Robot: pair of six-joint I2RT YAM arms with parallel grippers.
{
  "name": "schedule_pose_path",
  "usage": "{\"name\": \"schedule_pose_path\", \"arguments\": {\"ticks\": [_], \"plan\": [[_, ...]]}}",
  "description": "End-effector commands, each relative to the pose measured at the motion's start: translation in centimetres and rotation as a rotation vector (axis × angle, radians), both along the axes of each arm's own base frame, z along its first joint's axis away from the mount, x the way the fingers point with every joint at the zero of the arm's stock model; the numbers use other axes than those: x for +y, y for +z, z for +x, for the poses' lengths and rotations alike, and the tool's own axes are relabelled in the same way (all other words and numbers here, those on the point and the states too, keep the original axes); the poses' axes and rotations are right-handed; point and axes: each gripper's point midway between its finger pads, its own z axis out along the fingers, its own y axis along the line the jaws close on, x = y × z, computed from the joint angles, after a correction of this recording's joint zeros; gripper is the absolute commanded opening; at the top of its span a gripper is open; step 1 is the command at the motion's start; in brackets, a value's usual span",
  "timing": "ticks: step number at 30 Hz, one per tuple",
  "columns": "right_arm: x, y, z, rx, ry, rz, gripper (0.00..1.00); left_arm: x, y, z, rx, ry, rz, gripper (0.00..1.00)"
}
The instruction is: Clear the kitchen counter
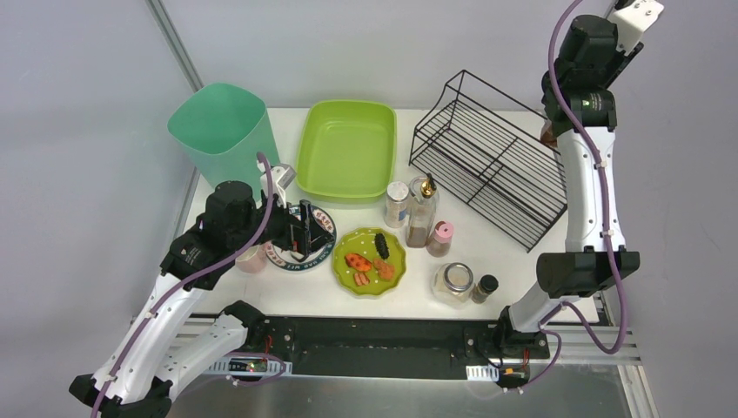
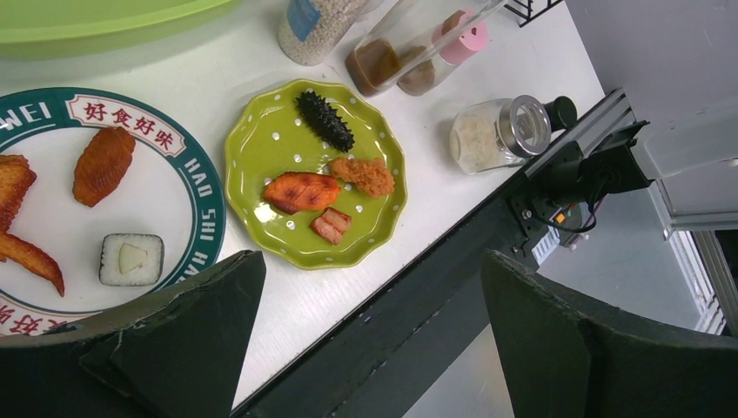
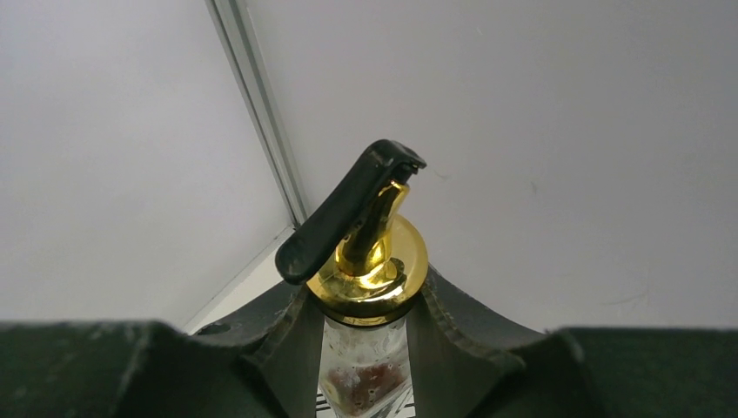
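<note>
- The bench (image 1: 409, 300) fills the centre of the top view, black rail along its lower edge; it carries a lime tub (image 1: 346, 148), a wire rack (image 1: 492, 170), a green plate (image 2: 261, 157) and jars (image 1: 453, 283).
- The left fingers (image 2: 200, 331) are spread wide, holding nothing (over the white lettered plate (image 2: 165, 200), left of centre).
- The right fingers (image 3: 270, 348) clamp the neck of a gold-spouted bottle (image 3: 365, 370), upper right of the top view.
</note>
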Motion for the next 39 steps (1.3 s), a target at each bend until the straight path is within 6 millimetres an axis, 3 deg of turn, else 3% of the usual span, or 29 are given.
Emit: {"name": "schedule_pose_path", "arguments": {"ticks": [1, 8, 20, 39], "plan": [[-1.1, 3.5, -2.6, -0.138, -0.082, 0.01, 0.0, -0.4, 1.0, 0.1, -0.026, -0.012, -0.043, 1.0], [-1.5, 2.1, -3.0, -0.101, -0.126, 0.02, 0.0, -0.4, 1.1, 0.0, -0.027, -0.013, -0.046, 1.0], [-2.3, -2.8, -3.7, -0.053, -0.225, 0.034, 0.0, -0.5, 1.1, 0.0, -0.027, -0.017, -0.046, 1.0], [-3.0, -6.3, -5.2, -0.067, -0.281, 0.064, 0.01, -0.4, 1.0, 0.0, -0.029, -0.015, -0.047, 1.0]]}}
